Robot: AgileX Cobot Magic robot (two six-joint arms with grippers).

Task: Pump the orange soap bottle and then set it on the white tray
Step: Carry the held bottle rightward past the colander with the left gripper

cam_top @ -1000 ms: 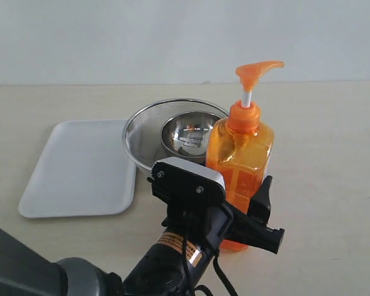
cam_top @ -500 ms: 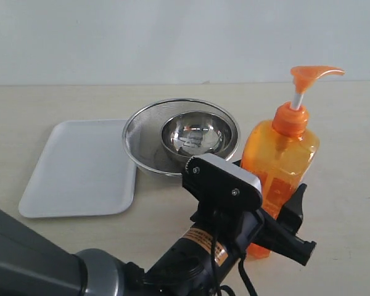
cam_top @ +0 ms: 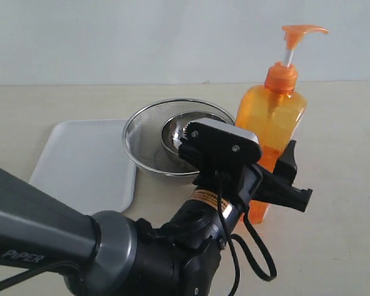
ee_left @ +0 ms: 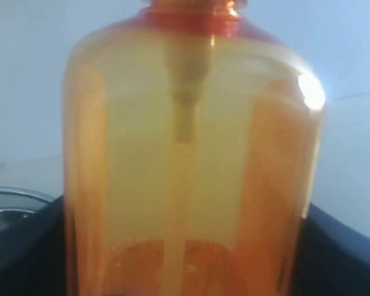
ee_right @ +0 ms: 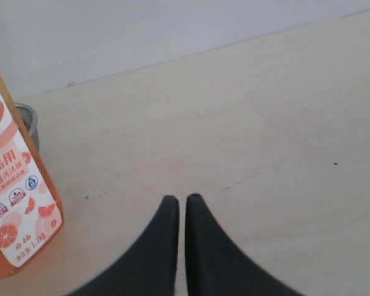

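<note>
Bottle time: orange soap bottle (cam_top: 271, 120) sits in the left gripper (cam_top: 268, 185), jaws pinching its lower body from both sides. The left wrist view is all orange plastic, w/ dark fingers (ee_left: 339, 246) at each flank. It leans, pump head (cam_top: 299, 31) tipped away from the strainer bowl (cam_top: 142, 142). Base is well clear of the table (cam_top: 345, 123).

Right gripper (ee_right: 182, 206) is pressed together, empty, well above bare table, w/ the bottle's label side close by in its view.

White stem is fully out, so I read this as the pump step: left steadies, right presses.

How to do it well, imo:
- get the bottle upright first. A lean means a push from above goes sideways and rolls it in the jaws
- base flat on the table before any press, so the table takes the load and not the grip
- right tips land on the flat of the pump head over the stem, not out on the spout, which would lever it over
- press straight down the stem line, slow, then let it spring back

After that, white tray (cam_top: 80, 166) lies on the left side of the strainer, so the carry needs to clear that rim
</note>
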